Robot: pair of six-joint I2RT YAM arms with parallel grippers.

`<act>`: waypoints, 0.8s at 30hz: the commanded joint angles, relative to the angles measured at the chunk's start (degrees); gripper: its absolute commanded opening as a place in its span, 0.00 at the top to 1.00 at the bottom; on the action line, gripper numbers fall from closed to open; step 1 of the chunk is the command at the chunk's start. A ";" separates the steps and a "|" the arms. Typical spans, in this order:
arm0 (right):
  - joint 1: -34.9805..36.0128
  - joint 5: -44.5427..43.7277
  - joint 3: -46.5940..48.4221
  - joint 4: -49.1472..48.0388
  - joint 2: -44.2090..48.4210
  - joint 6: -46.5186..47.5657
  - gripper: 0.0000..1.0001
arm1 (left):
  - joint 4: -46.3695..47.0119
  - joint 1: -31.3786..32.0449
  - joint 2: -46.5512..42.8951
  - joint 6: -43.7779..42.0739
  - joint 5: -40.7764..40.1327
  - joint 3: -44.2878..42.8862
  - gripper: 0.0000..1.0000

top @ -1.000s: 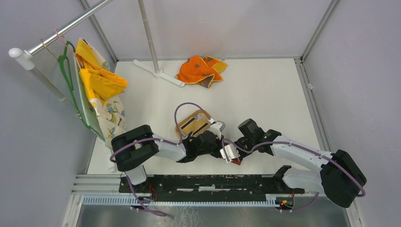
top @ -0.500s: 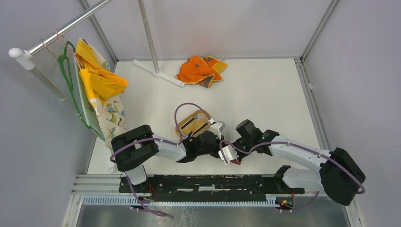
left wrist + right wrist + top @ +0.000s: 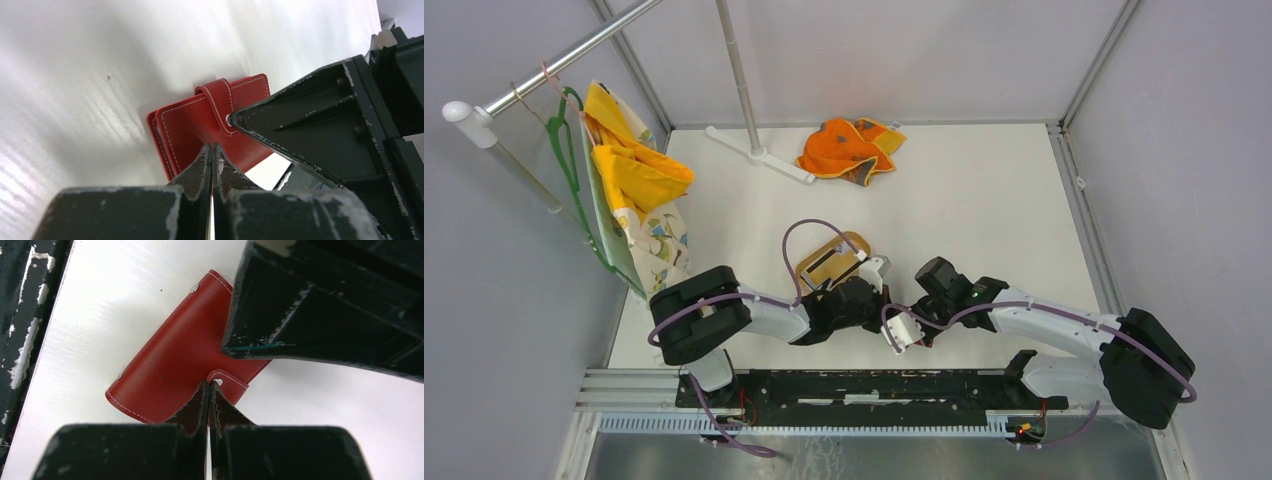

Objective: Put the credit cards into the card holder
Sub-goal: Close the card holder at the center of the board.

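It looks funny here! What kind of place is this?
Probably a robot test booth: two black-and-white robot arms bolted to a black metal rail, a white table, plain grey walls around.

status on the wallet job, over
Left gripper shut, right gripper shut, both tips at the wallet. Wallet folded closed, flat on the table. No cards in the wrist views. Arms crowd each other.

Top view: high behind arms [image 3: 764, 315], looking down. Wrist views: close, opposing sides, sharing card holder [image 3: 195, 125].
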State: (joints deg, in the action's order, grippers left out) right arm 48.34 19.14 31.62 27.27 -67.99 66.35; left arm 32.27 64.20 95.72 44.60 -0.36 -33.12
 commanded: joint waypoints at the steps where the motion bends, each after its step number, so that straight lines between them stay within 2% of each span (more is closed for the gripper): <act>1: 2.46 -1.87 -1.65 5.39 -3.07 -0.01 1.00 | -0.45 -0.49 -3.55 1.81 -3.01 1.35 0.98; 12: 6.31 -4.73 -0.87 6.89 -4.61 -0.53 1.00 | -9.36 -0.49 -11.86 -0.60 -8.68 3.17 0.98; 24: 9.54 -4.91 -0.24 9.66 -7.01 -0.34 1.00 | -24.87 -0.19 -29.82 -3.05 -17.92 5.06 0.98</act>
State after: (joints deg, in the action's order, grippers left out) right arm 55.66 9.85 34.09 29.69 -71.07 66.63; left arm 13.02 63.99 72.18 44.47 -13.28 -28.91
